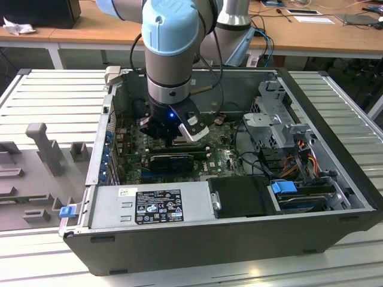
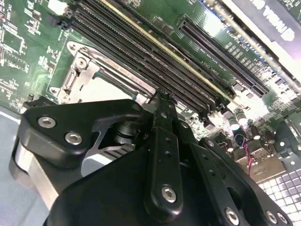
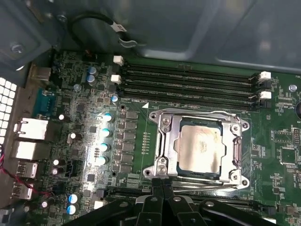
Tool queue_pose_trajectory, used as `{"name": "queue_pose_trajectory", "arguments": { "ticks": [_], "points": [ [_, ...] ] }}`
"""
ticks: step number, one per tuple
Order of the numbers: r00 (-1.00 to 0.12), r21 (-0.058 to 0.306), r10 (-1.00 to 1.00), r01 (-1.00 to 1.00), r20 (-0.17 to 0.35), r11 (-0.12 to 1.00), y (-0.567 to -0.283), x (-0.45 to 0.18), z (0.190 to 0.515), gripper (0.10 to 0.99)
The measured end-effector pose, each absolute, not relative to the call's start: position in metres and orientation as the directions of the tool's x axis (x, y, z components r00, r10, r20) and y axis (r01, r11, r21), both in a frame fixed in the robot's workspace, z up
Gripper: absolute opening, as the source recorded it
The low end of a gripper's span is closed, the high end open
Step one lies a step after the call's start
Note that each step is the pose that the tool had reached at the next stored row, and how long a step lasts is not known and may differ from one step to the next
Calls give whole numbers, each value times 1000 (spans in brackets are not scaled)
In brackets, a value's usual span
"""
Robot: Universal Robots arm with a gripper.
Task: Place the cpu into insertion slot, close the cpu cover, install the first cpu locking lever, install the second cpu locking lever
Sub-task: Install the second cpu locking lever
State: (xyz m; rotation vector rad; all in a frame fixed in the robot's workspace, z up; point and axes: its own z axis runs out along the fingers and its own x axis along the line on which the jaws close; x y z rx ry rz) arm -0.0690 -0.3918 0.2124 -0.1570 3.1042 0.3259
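Fingers are pressed together, as far as I am reading the first wrist view: the gripper's (image 3: 162, 188) two black tips are meeting at a point just at the near edge of the socket, and I am seeing nothing pinched between them. In the second wrist view the same tips (image 2: 162, 101) are hanging right over the socket's metal frame.

I am looking at the cpu (image 3: 200, 149) already lying in the insertion slot (image 3: 176, 165), its pale silvery top showing through the square opening. The cpu cover (image 3: 235, 150) is lying flat around the chip, so I am judging the first two steps as done. I am taking the thin bright rod (image 3: 188, 114) running along the far side of the frame, next to the memory slots (image 3: 188, 87), for a locking lever, though I cannot tell whether it is latched.

In the exterior view the arm is reaching down into the open computer case (image 1: 335, 209), with the gripper (image 1: 173, 140) low over the green motherboard (image 3: 84, 141).

I am judging the lever stage to be in hand. That work is calling for closed tips, a steady downward push, and a sideways tuck under the retaining hook.
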Motion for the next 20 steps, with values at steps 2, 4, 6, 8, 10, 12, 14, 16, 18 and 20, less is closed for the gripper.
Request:
{"name": "queue_pose_trajectory", "arguments": {
  "ticks": [2,4,6,8,10,12,14,16,18,20],
  "points": [
    [-995,227,-100,-103,-29,968,-396,-72,211,106],
    [-995,245,-99,-104,-31,964,-398,-73,209,106],
    [-995,258,-99,-104,-32,960,-400,-74,208,106],
    [-995,267,-99,-104,-33,958,-400,-74,205,106],
    [-995,275,-99,-104,-34,956,-400,-74,202,106],
    [-995,282,-98,-104,-35,954,-400,-74,200,106],
    [-994,307,-98,-105,-37,946,-400,-74,197,106],
    [-994,322,-99,-107,-39,941,-400,-77,194,106],
    [-994,325,-100,-107,-39,940,-401,-79,195,106],
    [-994,326,-100,-107,-39,939,-400,-79,204,106]
  ]
}}
